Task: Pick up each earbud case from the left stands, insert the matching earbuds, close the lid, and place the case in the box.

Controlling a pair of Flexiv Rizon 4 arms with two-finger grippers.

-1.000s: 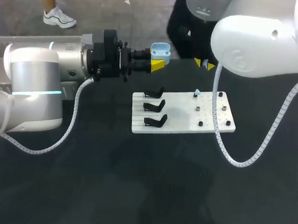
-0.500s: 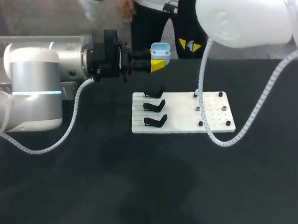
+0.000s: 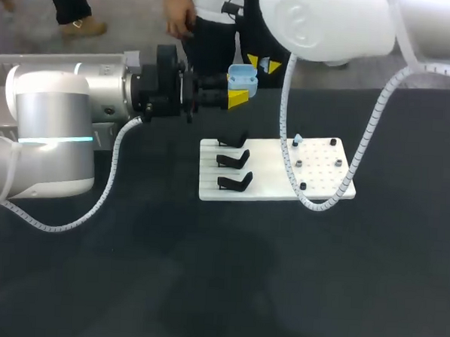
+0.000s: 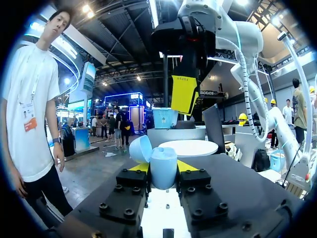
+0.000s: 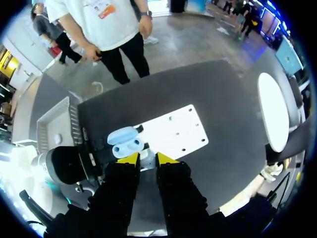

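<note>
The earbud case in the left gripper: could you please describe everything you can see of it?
The earbud case is light blue, smooth and rounded, like glossy plastic. Its hinged lid stands open, and the right wrist view shows two hollows in the body. The left gripper holds it from two sides between its yellow tips, in the air past the far edge of the white board. The right gripper hovers close by; whether it touches the case I cannot tell.

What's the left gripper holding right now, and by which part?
The left gripper is shut on the light blue earbud case, pinching its lower body from both sides. The lid stands open.
</note>
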